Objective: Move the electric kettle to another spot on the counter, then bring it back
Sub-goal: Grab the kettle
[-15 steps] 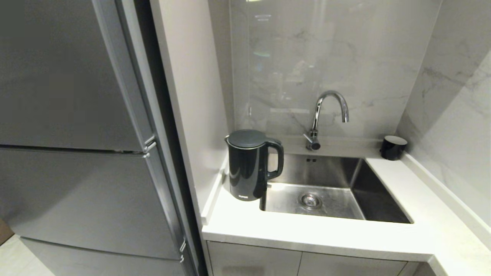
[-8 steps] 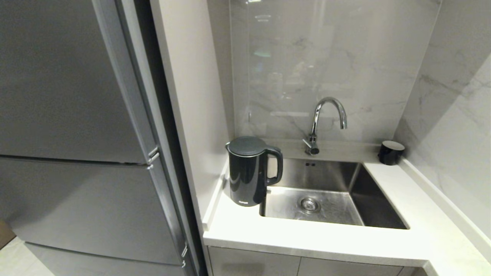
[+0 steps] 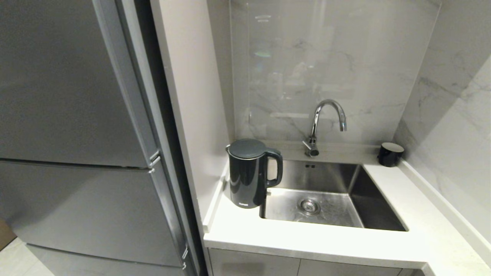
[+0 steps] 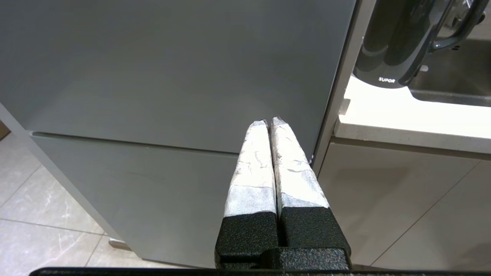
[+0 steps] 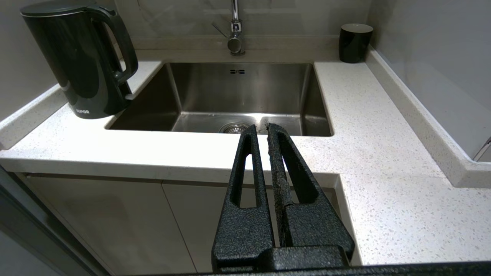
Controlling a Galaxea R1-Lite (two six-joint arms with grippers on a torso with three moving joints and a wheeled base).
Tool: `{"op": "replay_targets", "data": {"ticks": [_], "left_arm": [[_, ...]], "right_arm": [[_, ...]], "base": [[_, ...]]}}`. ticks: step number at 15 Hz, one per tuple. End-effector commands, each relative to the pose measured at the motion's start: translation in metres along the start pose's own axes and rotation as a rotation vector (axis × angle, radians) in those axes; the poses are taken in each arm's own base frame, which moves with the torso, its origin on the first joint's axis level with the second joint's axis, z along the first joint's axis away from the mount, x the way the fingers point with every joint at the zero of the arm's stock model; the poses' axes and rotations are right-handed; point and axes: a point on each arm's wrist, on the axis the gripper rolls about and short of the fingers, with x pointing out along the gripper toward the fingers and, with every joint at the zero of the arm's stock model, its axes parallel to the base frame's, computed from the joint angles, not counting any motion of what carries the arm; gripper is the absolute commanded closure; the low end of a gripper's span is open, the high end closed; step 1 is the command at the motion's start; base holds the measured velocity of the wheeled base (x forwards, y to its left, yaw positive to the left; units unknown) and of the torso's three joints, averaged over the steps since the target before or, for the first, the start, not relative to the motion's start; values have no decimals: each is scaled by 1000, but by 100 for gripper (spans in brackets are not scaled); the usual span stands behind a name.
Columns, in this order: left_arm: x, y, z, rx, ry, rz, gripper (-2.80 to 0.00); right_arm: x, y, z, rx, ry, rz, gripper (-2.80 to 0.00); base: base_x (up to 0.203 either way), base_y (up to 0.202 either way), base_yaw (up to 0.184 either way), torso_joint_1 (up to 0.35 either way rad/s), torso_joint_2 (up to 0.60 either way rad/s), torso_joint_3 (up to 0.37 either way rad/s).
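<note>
— What are we seeing change? The whole kitchen is sliding lower in our head view; our camera is rising, nothing on the counter (image 3: 307, 237) is shifting; the electric kettle (image 3: 249, 174) is standing untouched at the sink's (image 3: 378, 214) left edge.

— And the wrists? Only they are showing our left gripper (image 4: 269, 123) and right gripper (image 5: 261, 127), both pinched together, empty, well short; we are judging the reach not begun.

White "SUPOR", seemingly, low on the electric kettle (image 4: 387, 50).
</note>
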Motion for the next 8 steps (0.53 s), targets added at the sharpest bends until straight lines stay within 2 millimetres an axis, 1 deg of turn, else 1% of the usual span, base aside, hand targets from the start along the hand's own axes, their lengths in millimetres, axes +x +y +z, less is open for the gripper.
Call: {"op": "replay_targets", "data": {"ticks": [1,8], "left_arm": [[0,0,0,0,1,0,0],[0,0,0,0,1,0,0]], "right_arm": [[0,0,0,0,0,0,0],[0,0,0,0,0,0,0]], "base": [[0,0,0,0,0,0],[0,0,0,0,0,0]]}}
